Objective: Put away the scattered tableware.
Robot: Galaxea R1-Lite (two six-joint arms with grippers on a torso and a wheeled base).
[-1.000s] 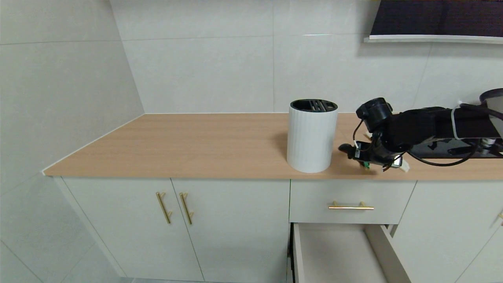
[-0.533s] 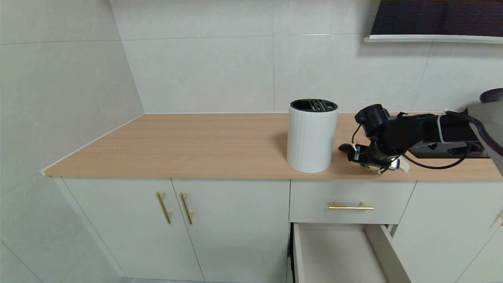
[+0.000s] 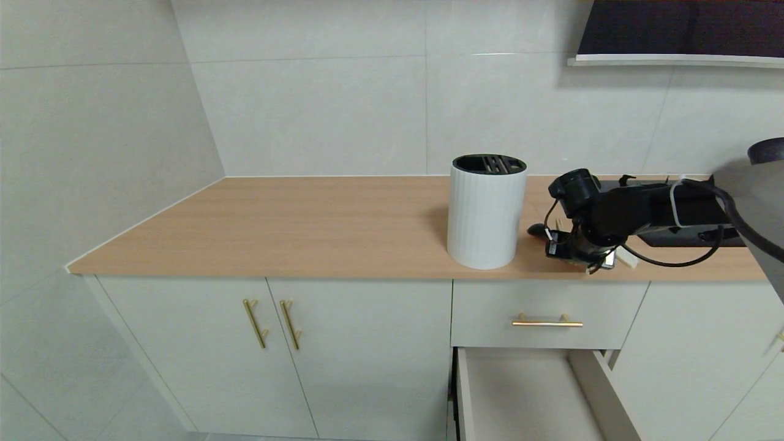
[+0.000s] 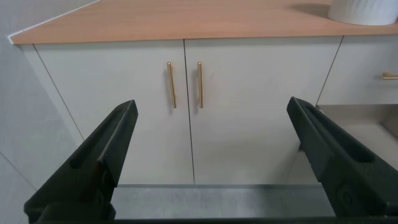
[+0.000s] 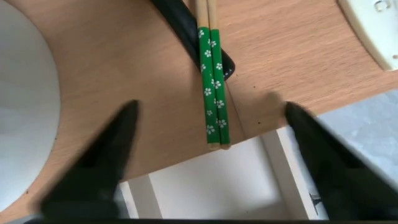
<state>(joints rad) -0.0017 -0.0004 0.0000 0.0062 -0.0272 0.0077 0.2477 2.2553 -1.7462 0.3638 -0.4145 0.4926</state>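
Your right pincer (image 5: 210, 115) hangs spread apart over the chopsticks (image 5: 214, 74) on the tabletop (image 5: 112, 68); your left pincer (image 4: 211, 109) is apart too

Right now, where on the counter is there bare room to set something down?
The counter is bare from its left end to the holder. The open drawer below looks bare too. It is crowded right of the holder: chopsticks and a black utensil lie there under the right hand.
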